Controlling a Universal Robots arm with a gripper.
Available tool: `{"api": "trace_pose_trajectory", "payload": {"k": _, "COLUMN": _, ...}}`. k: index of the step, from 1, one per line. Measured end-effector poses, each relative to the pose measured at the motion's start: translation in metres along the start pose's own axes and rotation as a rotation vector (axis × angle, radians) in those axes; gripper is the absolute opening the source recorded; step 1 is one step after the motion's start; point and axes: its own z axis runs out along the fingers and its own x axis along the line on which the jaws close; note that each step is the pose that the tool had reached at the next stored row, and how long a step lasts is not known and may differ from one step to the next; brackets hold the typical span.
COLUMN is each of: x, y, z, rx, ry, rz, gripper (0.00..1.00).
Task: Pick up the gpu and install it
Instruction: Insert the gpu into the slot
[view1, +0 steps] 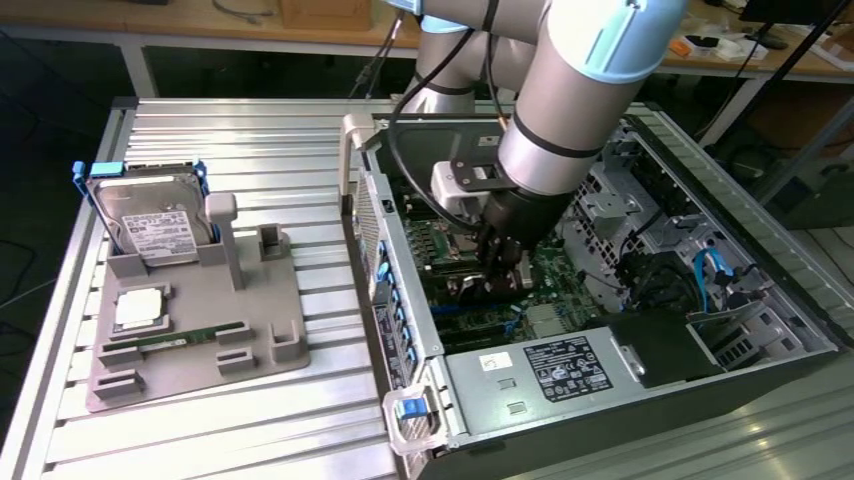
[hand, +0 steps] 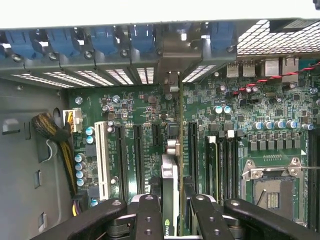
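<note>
**Inspector:** Item one, the gpu (hand: 170, 182). Position?

**Assistant:** It stands on edge above the motherboard (hand: 135, 115), inside the open computer case (view1: 747, 240). It runs between the black expansion slots. Its far end reaches towards the case's slotted rear wall, under the blue latches (hand: 65, 42). Whether its lower edge sits in a slot cannot be told.

**Inspector:** The gripper (hand: 172, 212)?

**Assistant:** Closed on the gpu, with a finger against each flat side of the card. In the exterior view the arm reaches down into the case from above, and the gripper is low over the board.

**Inspector:** Adjacent components?

**Assistant:** A white slot (hand: 102, 160) lies on one side of the card, beyond two black slots. The CPU socket (hand: 272, 187) lies on the other side, past the memory slots. A yellow-and-black cable bundle (hand: 55, 127) sits near the case wall.

**Inspector:** Outside the case?

**Assistant:** On the exterior view's left, a grey holder (view1: 200, 330) rests on the aluminium table (view1: 240, 130). It carries a hard drive (view1: 154, 225) in a blue frame, upright at its far end. A green RAM stick (view1: 180, 343) stands on its long edge nearer the camera. Both are well apart from the gripper.
</note>
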Motion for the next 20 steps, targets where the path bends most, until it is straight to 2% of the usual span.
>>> {"api": "trace_pose_trajectory", "payload": {"k": 8, "x": -0.0003, "y": 0.002, "z": 0.0018, "rx": -0.0002, "ry": -0.0007, "rz": 0.0, "gripper": 0.27}}
{"api": "trace_pose_trajectory", "payload": {"k": 11, "x": -0.0003, "y": 0.0021, "z": 0.0021, "rx": -0.0024, "ry": -0.0023, "rz": 0.0, "gripper": 0.27}}
{"api": "trace_pose_trajectory", "payload": {"k": 14, "x": -0.0004, "y": 0.002, "z": 0.0027, "rx": -0.0123, "ry": -0.0042, "rz": 0.001, "gripper": 0.27}}
{"api": "trace_pose_trajectory", "payload": {"k": 16, "x": -0.0003, "y": 0.0018, "z": 0.0028, "rx": -0.0272, "ry": -0.0041, "rz": 0.004, "gripper": 0.27}}
{"api": "trace_pose_trajectory", "payload": {"k": 20, "x": -0.0003, "y": 0.0019, "z": 0.0028, "rx": -0.0279, "ry": -0.0041, "rz": 0.004, "gripper": 0.27}}
